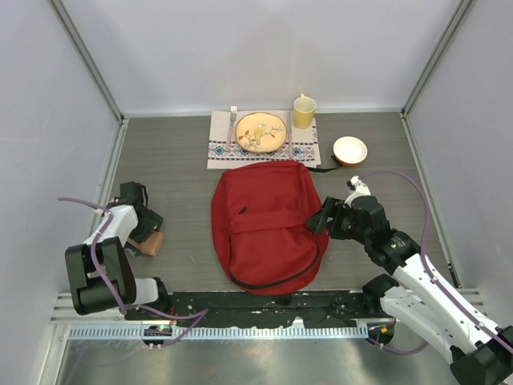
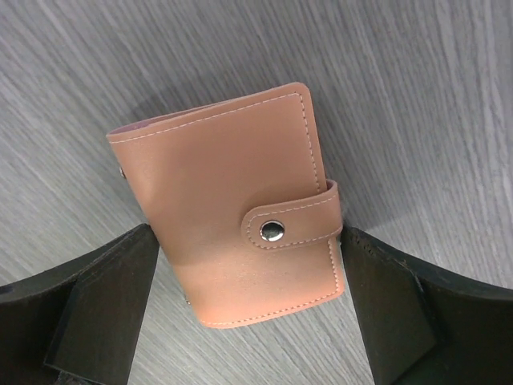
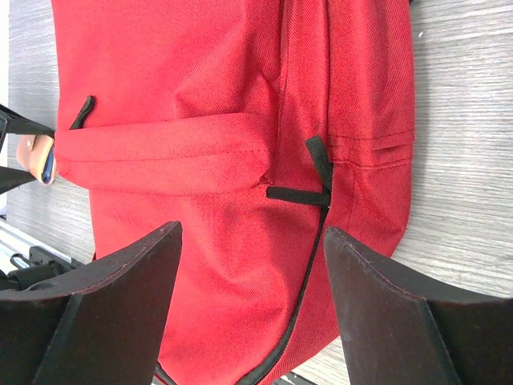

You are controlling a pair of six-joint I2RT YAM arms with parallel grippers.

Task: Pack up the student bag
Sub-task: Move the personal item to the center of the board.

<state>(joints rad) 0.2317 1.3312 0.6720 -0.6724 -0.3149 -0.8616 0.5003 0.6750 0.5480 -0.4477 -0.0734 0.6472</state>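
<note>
The student bag [image 1: 266, 226] is lying flat in the middle of the grey table [image 1: 176, 160]. At 12 o'clock from it, a patterned cloth mat [image 1: 220, 148] is sitting just past the bag's top edge. The mat is carrying a round plate [image 1: 261, 132] and a fork [image 1: 232, 124], with a yellow mug [image 1: 304, 111] at its far corner. A small bowl [image 1: 349, 150] is sitting at about 1 o'clock. A little wallet [image 2: 232, 208] is lying at 9 o'clock, well apart from the bag.

The bag is made of red woven cloth, soft and a bit puffy, with black zipper lines and a black pull tab [image 3: 298, 193]. The wallet is smooth and pinkish brown, with neat stitches and a strap closed by a shiny snap. The table is showing wood-like streaks.

The left claw [image 2: 248, 277] is standing wide, one finger on each side of the wallet (whether they are touching it, I cannot tell). The right claw [image 3: 252, 277] is hanging at the bag's 3 o'clock side with its fingers spread apart, holding nothing, over the red cloth near the pull tab.
</note>
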